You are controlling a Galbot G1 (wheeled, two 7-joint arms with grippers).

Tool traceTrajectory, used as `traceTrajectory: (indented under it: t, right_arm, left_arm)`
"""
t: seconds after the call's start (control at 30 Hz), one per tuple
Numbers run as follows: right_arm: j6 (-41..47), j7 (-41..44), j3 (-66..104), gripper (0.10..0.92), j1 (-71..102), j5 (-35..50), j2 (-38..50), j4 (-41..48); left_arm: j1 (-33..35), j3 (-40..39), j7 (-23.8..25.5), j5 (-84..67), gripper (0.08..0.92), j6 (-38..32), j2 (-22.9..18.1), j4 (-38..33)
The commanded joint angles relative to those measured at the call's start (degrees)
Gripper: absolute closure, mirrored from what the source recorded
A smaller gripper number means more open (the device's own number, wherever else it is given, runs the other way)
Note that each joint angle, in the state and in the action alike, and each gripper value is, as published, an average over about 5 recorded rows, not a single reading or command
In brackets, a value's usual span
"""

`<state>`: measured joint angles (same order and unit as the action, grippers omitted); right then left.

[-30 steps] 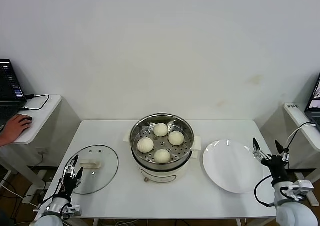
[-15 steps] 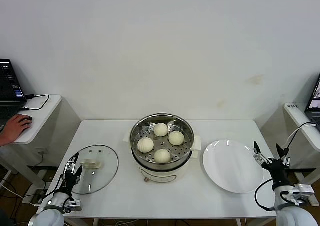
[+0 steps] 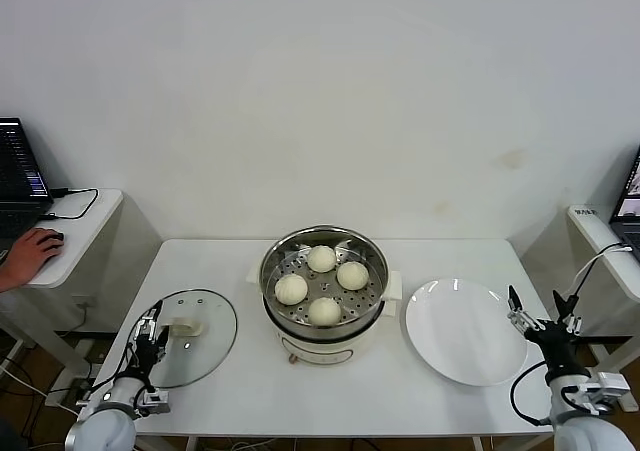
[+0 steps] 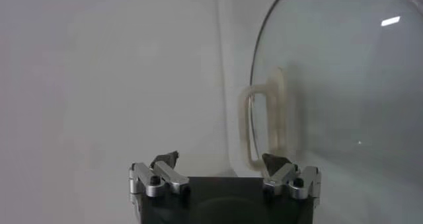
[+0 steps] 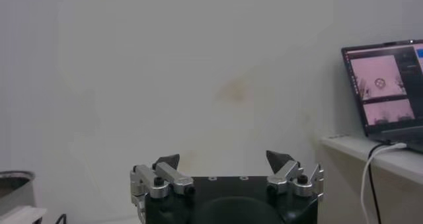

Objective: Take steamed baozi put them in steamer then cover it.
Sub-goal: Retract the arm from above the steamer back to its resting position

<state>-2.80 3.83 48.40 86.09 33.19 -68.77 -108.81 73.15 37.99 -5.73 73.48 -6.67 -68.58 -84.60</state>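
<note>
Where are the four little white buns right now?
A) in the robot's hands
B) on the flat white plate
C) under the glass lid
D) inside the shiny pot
D: all four buns sit on the holed tray inside the pot; the plate is bare.

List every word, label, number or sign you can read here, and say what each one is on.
No text is readable.
Left laptop screen: coloured lines, too small to read.
Right laptop screen: pink windows with marks, too blurred to read.
Steamer, baozi, lid, plate: no markings visible.
</note>
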Motion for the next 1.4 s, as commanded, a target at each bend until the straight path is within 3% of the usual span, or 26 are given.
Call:
traceTrajectory:
  t: [0.03,0.9,1.4]
  right_arm:
    - [-0.1,0.0,0.0,0.203,0.1,-0.1,-0.2,0.0]
    - [-0.5,0.4,-0.2,0.203,-1.3,-0.6,-0.2,2.5]
    - [-0.6,0.7,0.4,0.203,-1.1,-0.2,0.0,3.0]
  left_arm:
    - [-1.1,-0.9,1.0,0.2,0.177,0.9,-0.6,0.0]
    - [-6.9,-2.5,-4.5,-2.6,0.201,3.9,-3.1,8.9]
    - [-6.3,-2.6,-5.0,-2.4,0.619,2.5,-2.6,10.1]
